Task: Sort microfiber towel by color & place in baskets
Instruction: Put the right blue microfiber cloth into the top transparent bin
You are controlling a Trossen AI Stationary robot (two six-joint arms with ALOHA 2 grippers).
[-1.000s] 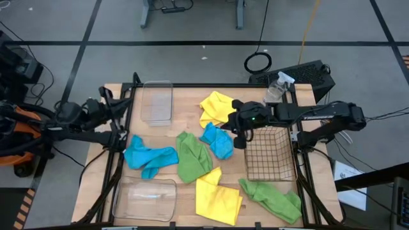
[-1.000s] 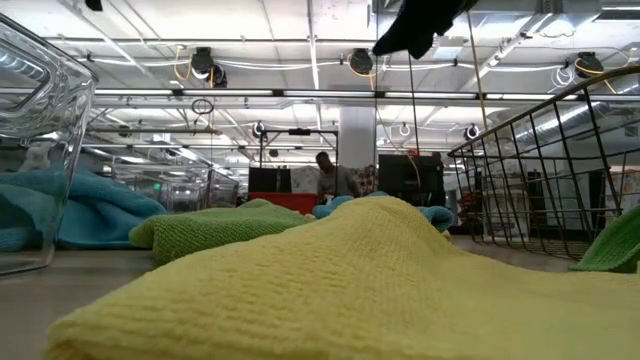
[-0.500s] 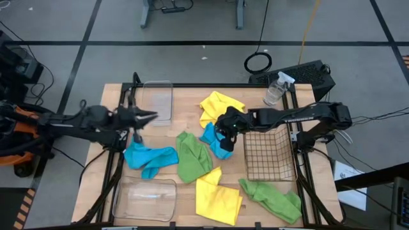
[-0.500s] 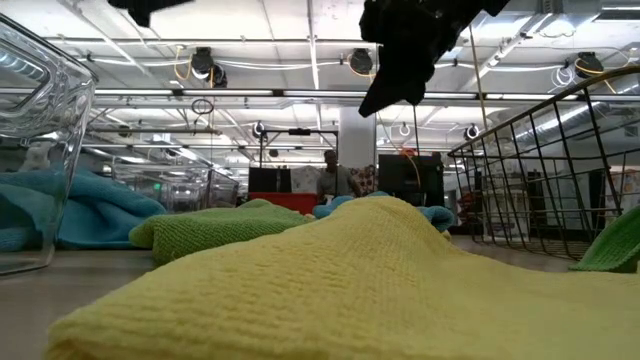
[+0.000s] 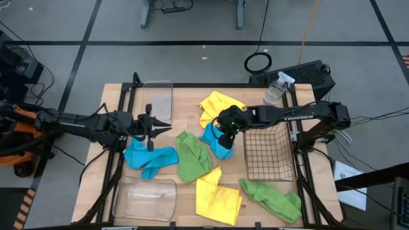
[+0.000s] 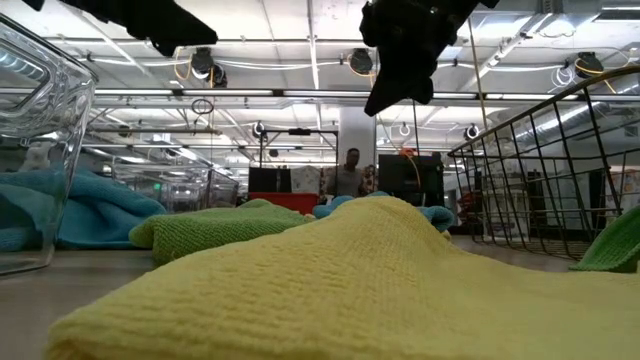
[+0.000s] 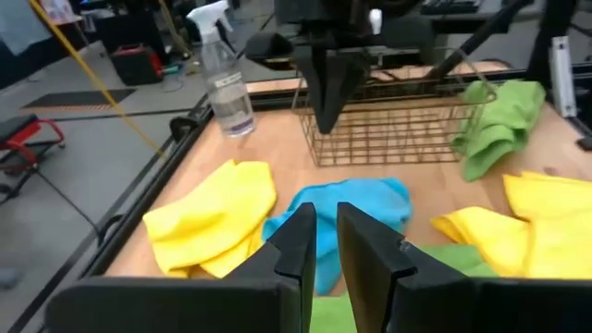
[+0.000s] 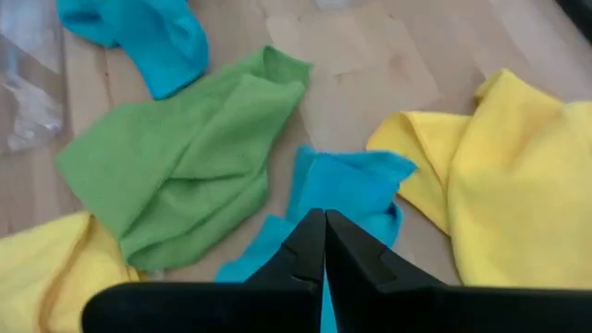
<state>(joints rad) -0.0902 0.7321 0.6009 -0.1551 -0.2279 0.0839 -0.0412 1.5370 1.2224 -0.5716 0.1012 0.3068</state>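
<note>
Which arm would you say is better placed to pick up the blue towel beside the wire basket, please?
Right, probably: the right gripper hangs shut directly above that blue towel, while the left gripper sits farther off, across the green towel.

In the low view the yellow towel (image 6: 330, 290) hides the tabletop, its six-o'clock edge cropped.

Six towels (image 5: 193, 158) lie between two tubs (image 5: 157, 101) on the left and the wire basket (image 5: 268, 155) on the right.
</note>
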